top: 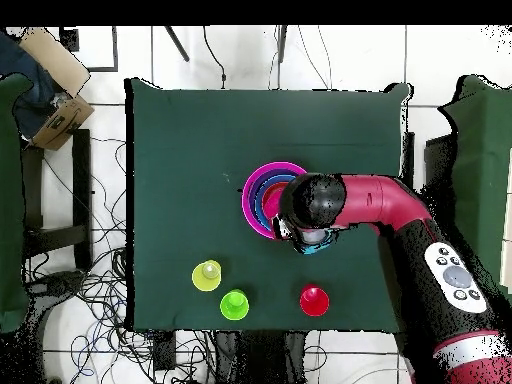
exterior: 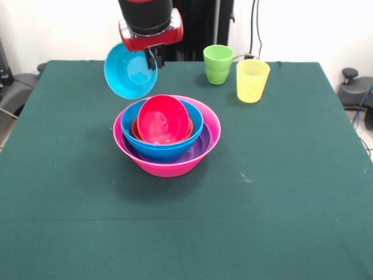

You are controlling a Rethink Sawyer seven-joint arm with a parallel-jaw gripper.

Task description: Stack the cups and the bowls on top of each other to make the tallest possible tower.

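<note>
the green table (exterior: 280, 192) is carrying the tower (exterior: 167, 135) at its middle: a large glossy pink bowl (exterior: 175, 167) is forming the base, a wide purple bowl (exterior: 201, 146) is lying inside it, then a blue bowl (exterior: 160, 149), with a magenta-red bowl (exterior: 164, 119) tilting on an orange one (exterior: 136, 128). the gripper (exterior: 152, 60) is pinching the rim of a cyan bowl (exterior: 129, 73), tipped on edge above and just behind the tower. the green cup (exterior: 218, 64) and translucent yellow cup (exterior: 252, 80) are standing upright near each other behind, with the red cup (top: 314, 300) well apart from them.

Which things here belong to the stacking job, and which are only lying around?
Belonging to the job:
- pink bowl with nested bowls
- cyan bowl in the gripper
- green cup
- yellow cup
- red cup

Just lying about:
- cardboard box
- floor cables
</note>
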